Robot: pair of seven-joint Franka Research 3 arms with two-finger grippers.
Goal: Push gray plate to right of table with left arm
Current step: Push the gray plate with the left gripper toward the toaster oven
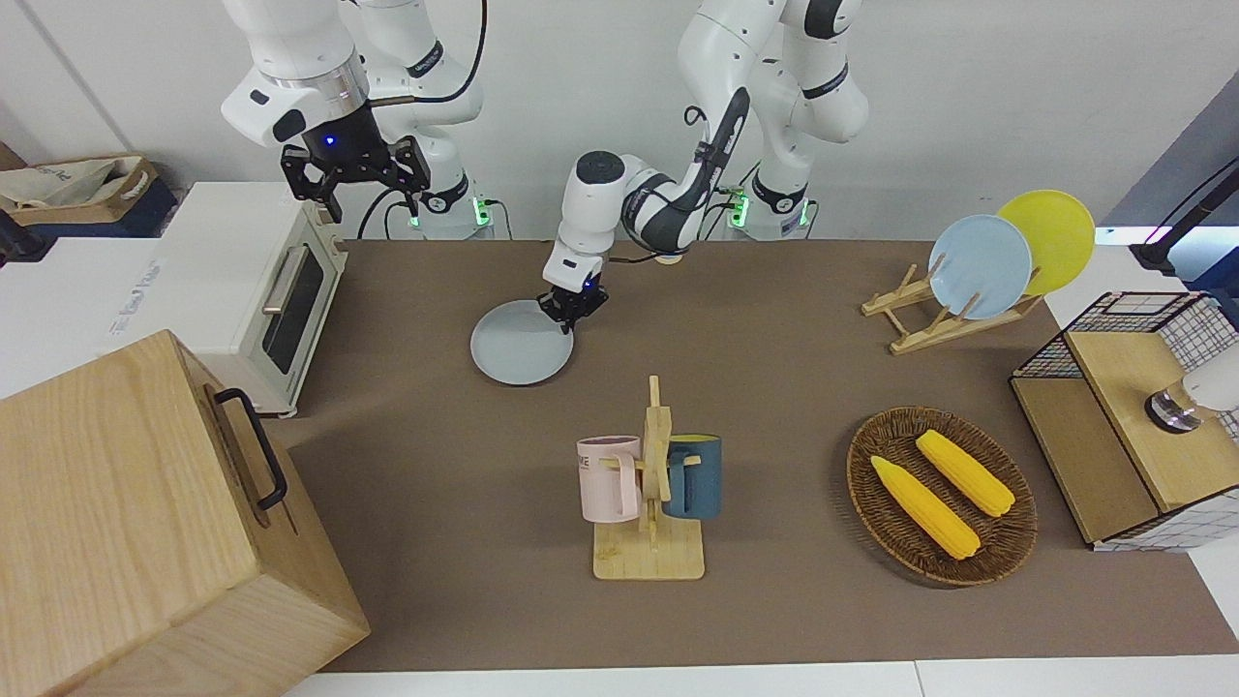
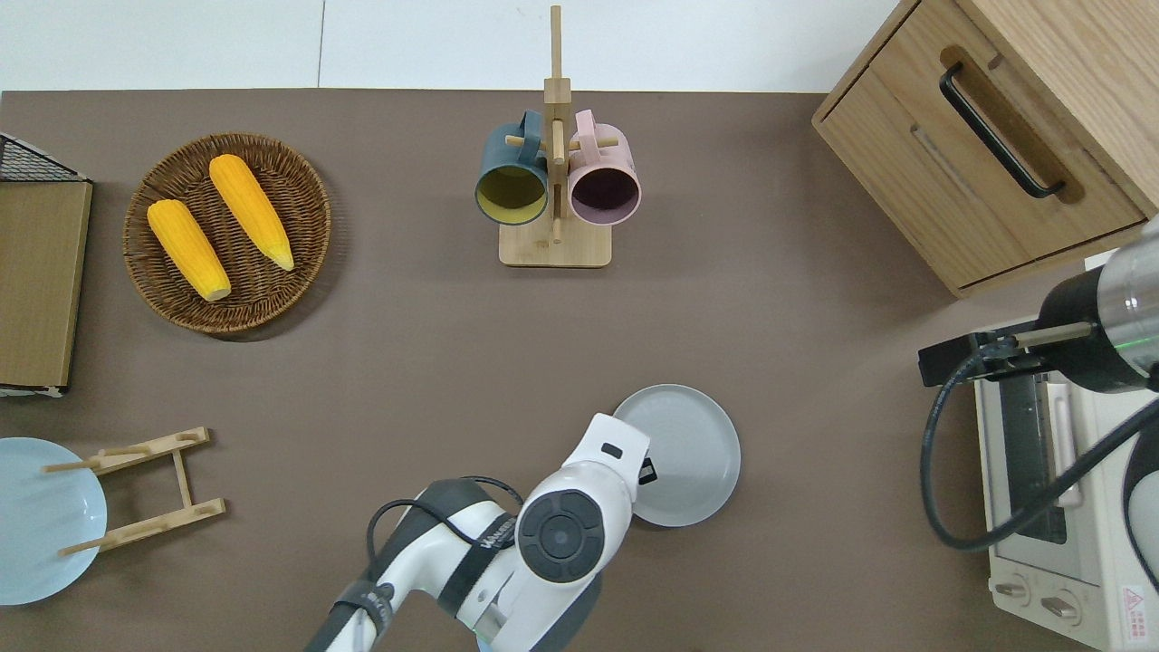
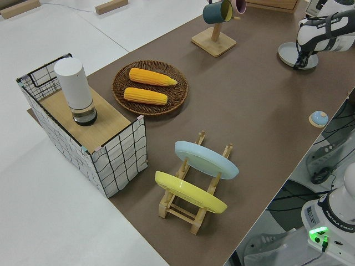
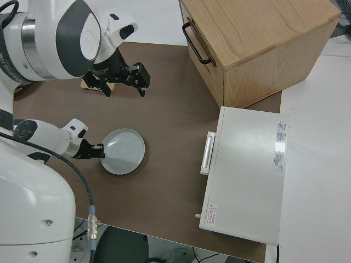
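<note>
The gray plate [image 1: 521, 344] [image 2: 693, 448] [image 3: 294, 54] [image 4: 125, 152] lies flat on the brown table [image 1: 774, 368], nearer to the robots than the mug stand and somewhat toward the right arm's end. My left gripper [image 1: 571, 310] [image 4: 98, 152] [image 3: 300, 62] is down at the plate's rim, on the side toward the left arm's end, touching or almost touching it. In the overhead view the wrist hides most of that gripper [image 2: 645, 471]. My right arm is parked, its gripper [image 1: 355, 174] [image 4: 123, 79] open and holding nothing.
A white toaster oven [image 1: 261, 290] and a wooden cabinet [image 1: 145, 513] stand at the right arm's end. The mug stand [image 1: 650, 484] holds two mugs. A wicker basket with corn [image 1: 941, 496], a dish rack with two upright plates [image 1: 978, 281] and a wire box [image 1: 1133, 416] fill the left arm's end.
</note>
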